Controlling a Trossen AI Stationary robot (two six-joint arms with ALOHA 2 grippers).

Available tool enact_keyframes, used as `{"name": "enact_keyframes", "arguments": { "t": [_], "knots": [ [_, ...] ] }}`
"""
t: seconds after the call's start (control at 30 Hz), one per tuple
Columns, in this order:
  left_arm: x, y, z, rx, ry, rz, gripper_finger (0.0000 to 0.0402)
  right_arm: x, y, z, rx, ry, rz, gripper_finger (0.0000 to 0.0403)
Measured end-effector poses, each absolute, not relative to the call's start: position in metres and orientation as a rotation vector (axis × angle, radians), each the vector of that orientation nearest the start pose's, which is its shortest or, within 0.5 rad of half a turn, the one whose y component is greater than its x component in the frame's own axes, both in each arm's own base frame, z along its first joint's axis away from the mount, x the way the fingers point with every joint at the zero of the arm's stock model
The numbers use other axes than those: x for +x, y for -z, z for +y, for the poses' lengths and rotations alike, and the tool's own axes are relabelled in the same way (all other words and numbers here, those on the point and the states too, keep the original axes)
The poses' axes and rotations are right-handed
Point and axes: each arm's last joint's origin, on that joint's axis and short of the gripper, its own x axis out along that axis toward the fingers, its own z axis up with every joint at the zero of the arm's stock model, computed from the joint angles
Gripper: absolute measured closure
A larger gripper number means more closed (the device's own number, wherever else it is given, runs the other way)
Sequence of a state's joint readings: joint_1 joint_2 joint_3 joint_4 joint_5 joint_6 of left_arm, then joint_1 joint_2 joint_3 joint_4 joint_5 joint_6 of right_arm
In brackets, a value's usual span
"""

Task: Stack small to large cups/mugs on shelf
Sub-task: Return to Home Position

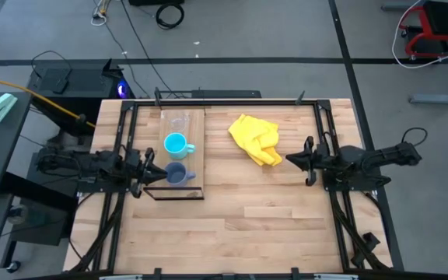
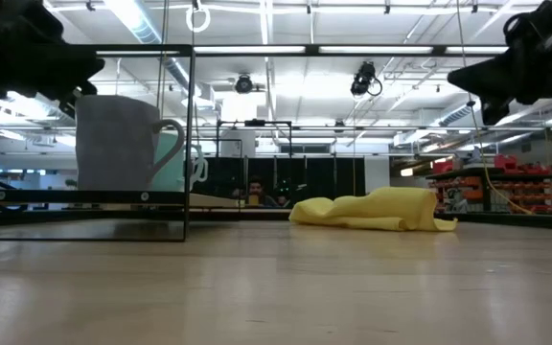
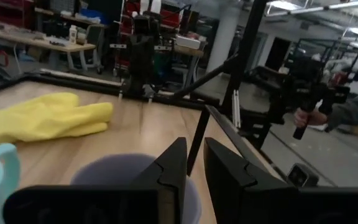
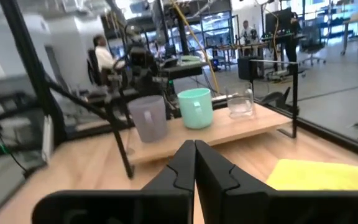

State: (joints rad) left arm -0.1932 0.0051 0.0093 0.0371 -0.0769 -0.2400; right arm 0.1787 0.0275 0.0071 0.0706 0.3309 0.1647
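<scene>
The shelf (image 1: 198,148) is a light-wood board with a thin black frame (image 1: 173,193) at its near end. It lies on the table's left half. Three vessels stand on it in a row on their bases: the clear glass cup (image 1: 179,122) farthest, the cyan mug (image 1: 176,144) in the middle, the dark blue-grey mug (image 1: 177,174) nearest. The right wrist view shows all three: dark mug (image 4: 149,117), cyan mug (image 4: 196,107), glass cup (image 4: 240,101). My left gripper (image 1: 148,167) hovers just left of the dark mug (image 3: 104,177), its fingers a narrow gap apart (image 3: 193,171). My right gripper (image 1: 290,159) is shut and empty, right of the yellow cloth (image 1: 257,138).
The yellow cloth (image 2: 372,209) lies crumpled on the table between the shelf and my right gripper. Black rails (image 1: 321,124) run along the table's left and right sides. Bare tabletop (image 1: 247,225) spreads toward the near edge. People show in the room beyond, one with a hand (image 3: 308,116) on a stand.
</scene>
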Motion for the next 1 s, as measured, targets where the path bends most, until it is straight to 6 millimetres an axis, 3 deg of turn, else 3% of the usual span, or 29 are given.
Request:
{"name": "enact_keyframes", "arguments": {
  "t": [0.5, 1.0],
  "knots": [
    [0.096, -0.168, -0.017, -0.095, 0.119, -0.017, 0.0329, 0.109, -0.155, 0.01, 0.076, 0.159, 0.129, 0.0389],
    [0.096, -0.172, -0.016, -0.102, 0.115, -0.058, 0.0332, 0.109, -0.154, 0.01, 0.073, 0.16, 0.14, 0.0389]
  ]
}}
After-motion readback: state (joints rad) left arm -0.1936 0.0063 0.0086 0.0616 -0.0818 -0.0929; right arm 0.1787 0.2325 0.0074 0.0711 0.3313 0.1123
